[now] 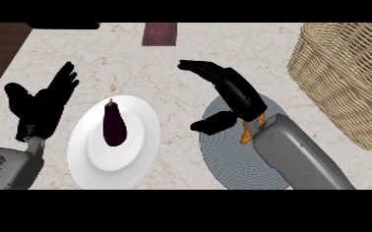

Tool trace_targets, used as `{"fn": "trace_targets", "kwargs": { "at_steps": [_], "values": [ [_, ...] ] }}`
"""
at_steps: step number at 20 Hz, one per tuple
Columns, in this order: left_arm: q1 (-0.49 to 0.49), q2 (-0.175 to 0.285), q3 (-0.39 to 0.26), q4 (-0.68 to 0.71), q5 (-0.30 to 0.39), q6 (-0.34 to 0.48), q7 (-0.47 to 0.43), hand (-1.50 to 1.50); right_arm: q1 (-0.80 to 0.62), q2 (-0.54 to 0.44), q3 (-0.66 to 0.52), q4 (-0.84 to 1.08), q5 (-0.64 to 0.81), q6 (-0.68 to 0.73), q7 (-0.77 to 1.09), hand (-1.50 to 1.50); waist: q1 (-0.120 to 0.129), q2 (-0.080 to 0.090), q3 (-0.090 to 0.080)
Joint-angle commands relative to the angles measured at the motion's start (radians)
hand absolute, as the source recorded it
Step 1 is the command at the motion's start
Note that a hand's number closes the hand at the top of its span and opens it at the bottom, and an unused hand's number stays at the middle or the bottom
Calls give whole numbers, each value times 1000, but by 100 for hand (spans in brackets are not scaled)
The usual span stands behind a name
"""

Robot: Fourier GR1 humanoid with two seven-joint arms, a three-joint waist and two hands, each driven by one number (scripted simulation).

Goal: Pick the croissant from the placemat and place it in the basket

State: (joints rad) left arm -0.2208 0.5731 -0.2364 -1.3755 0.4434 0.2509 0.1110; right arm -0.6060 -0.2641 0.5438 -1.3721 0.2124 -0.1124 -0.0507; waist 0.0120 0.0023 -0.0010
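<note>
Plainly, we can read no lettering on the dark red object point(161, 33) lying flat at the far edge of the marble counter point(181, 78); its face is too small to make out.

We see the right hand point(236, 96) hanging over the round grey placemat point(225, 169), with its grey forearm coming in from the lower right. Its fingers point(200, 68) stretch toward the upper left, bent a little at the tips. The thumb point(214, 124) juts out to the lower left, well apart from them, so the hand is spread and grips nothing.

Of the croissant point(246, 135) we see only an orange sliver on the placemat, tucked beside the wrist and largely hidden by it. We cannot tell whether the hand touches it.

The wicker basket point(330, 73) stands at the right, just beside the placemat.

The left hand point(40, 105) rests at the left edge, fingers up and spread. Near it sits a white plate point(83, 169) bearing a dark eggplant point(113, 125).
</note>
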Motion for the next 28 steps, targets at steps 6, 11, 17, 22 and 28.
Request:
{"fn": "trace_targets", "kwargs": {
  "at_steps": [6, 11, 17, 22, 28],
  "values": [
    [10, 2, 16, 6, 2, -4, 25, 0, -287, -129, 62, 7, 189, 233, 575, -150, -19, -22, -4],
    [-5, -6, 27, 60, -2, -39, -7, 0, -477, -173, -1, 34, 190, 433, 822, -150, -23, -11, -2],
    [15, -11, 35, 26, -12, -30, 8, 0, -542, -172, -91, 59, -39, 773, 955, -150, -16, -10, 0],
    [1, -31, 40, 15, -29, -20, 38, 0, -481, -231, -193, -38, -188, 885, 1036, -150, -30, -10, 1],
    [30, -46, 59, 13, -52, -43, 22, 0, -382, -315, -324, -175, -335, 892, 1063, -150, -26, -9, 1]
  ]
}}
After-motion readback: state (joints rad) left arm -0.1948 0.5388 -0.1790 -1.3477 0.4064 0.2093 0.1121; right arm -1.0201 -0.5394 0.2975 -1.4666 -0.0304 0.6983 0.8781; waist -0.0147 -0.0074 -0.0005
